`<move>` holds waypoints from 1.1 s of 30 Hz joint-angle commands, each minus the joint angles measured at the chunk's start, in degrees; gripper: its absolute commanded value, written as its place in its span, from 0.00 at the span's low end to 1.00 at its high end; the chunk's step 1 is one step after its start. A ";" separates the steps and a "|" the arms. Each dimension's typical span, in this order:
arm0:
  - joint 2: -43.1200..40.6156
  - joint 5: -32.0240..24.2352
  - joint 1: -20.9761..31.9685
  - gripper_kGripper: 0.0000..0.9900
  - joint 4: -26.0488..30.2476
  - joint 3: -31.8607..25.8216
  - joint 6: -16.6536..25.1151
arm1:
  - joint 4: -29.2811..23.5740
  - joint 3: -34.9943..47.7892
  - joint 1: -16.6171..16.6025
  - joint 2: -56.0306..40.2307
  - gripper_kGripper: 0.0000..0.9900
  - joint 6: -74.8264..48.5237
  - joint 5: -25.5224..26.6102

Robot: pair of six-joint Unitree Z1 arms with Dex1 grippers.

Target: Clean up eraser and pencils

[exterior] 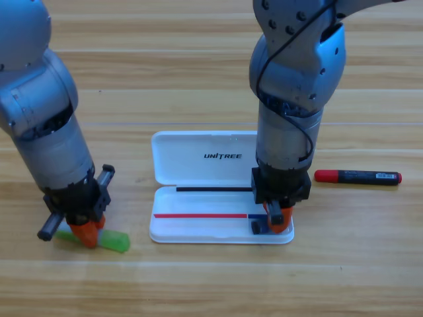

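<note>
- Reaching into the open white case (198, 155), your right end effector (277, 221) points down over the tray's right end, with the eraser (257, 227) just at its orange tips; you cannot tell whether it grips the block or has let go.
- Your left end effector (84, 232) sits over the green pencil (114, 241) on the tabletop (211, 284), left of the case; its orange tips meet the barrel, but whether they are clamped on it cannot be told.
- The red-capped pencil (357, 176) lies flat to the right of the case, apart from both arms.
- Judged from this, the eraser step looks nearly done and the green pencil is next.
- That move calls for a firm grasp, a lift, then a carry rightward into the tray.
</note>
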 commanded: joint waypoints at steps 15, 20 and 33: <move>2.44 -0.03 -0.31 0.00 3.37 -2.40 -0.35 | -0.80 0.56 0.12 -0.30 0.83 -0.07 -0.54; 1.82 -0.03 -0.14 0.00 5.57 -4.07 -0.35 | -0.10 2.67 -0.05 -5.49 0.83 -0.07 -0.36; -0.02 -0.64 0.04 0.00 17.00 -15.50 -2.19 | 1.30 19.37 -2.95 -22.54 0.83 -0.16 1.49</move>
